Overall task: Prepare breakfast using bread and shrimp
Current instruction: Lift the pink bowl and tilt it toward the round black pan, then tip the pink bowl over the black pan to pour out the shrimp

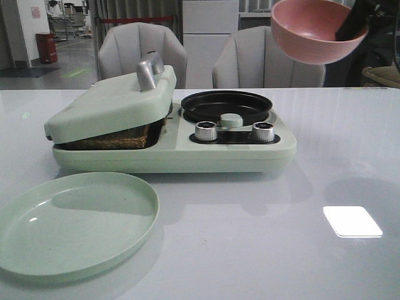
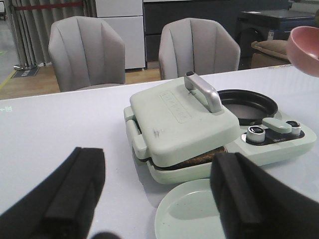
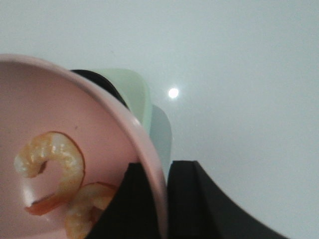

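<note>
The right gripper pinches the pink bowl's rim, holding the shrimp high at one o'clock of the frying pan, likely for tipping. The bread sits in the sandwich press; the left gripper gapes wide.

- Beside the pale green breakfast maker we see the left gripper — two broad black fingers with a matte, rubbery look and rounded outer edges.
- Each finger carries a flat, raised pad along its inner face, edged by a straight ridge.
- The right gripper, near that maker's corner, shows the same matte black — two blocky fingertips with curved shoulders.
- We see no cables, screws or markings on either.
</note>
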